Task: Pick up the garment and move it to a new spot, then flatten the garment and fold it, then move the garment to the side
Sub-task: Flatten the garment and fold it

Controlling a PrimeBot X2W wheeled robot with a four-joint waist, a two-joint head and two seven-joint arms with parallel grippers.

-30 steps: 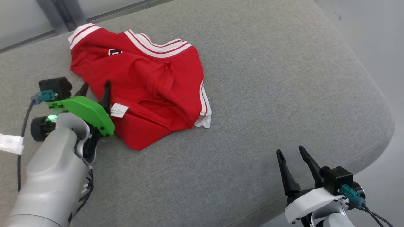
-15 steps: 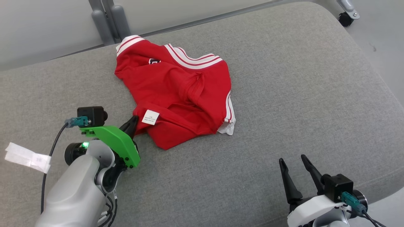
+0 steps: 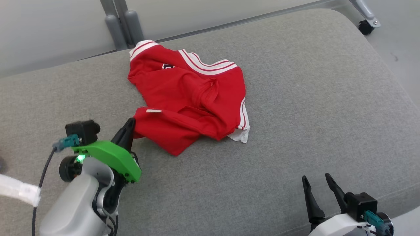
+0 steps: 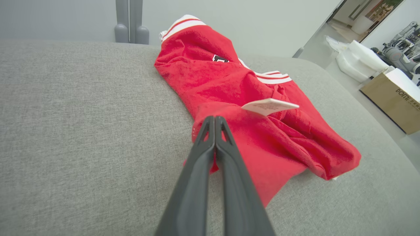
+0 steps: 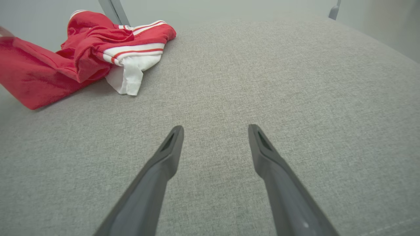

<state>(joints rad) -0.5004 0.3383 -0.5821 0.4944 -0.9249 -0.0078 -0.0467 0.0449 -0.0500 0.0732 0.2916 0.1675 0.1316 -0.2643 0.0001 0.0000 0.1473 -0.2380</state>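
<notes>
Between left fingers (image 4: 198, 164), garment (image 4: 279, 147) corner, pinched

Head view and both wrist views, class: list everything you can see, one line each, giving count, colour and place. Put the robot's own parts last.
garment: one, red with white stripes, crumpled on the cushion's far left part
label: one, white, sticking out near the garment's near-left edge
cushion: one, grey fabric, under the garment
posts: two, grey, upright behind the cushion's far edge
caster: one, black, on the floor past the far right corner
cardboard box: one, brown, on the floor, right side of the left wrist view
left gripper: one, dark fingers, green mount, shut on the garment's near-left edge
right gripper: one, dark fingers, white mount, open, at the near right
</notes>
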